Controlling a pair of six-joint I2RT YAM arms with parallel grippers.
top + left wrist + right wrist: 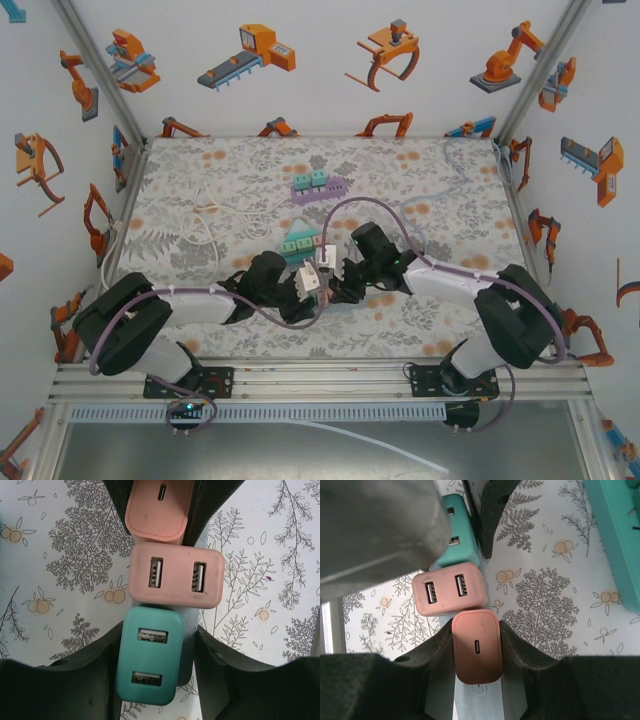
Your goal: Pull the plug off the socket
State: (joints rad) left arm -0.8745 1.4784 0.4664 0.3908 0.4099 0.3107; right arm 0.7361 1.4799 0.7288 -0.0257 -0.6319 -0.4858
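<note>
Right claw [476, 632] is closed on the salmon plug [476, 647], with one pad against each long side. The plug stands on the grey strip [189, 655] at the middle of the table [200, 180]. Whether it is fully seated cannot be told.

Left claw [159, 640] is closed across the same strip at its other end and straddles a teal charger [150, 655]. One finger is against the charger's side, the other against the strip's edge.

A pink charger [175, 577] sits between plug and teal charger, touching both. A teal strip [615, 540] lies near; a purple strip [318, 185] lies well apart, farther back.
</note>
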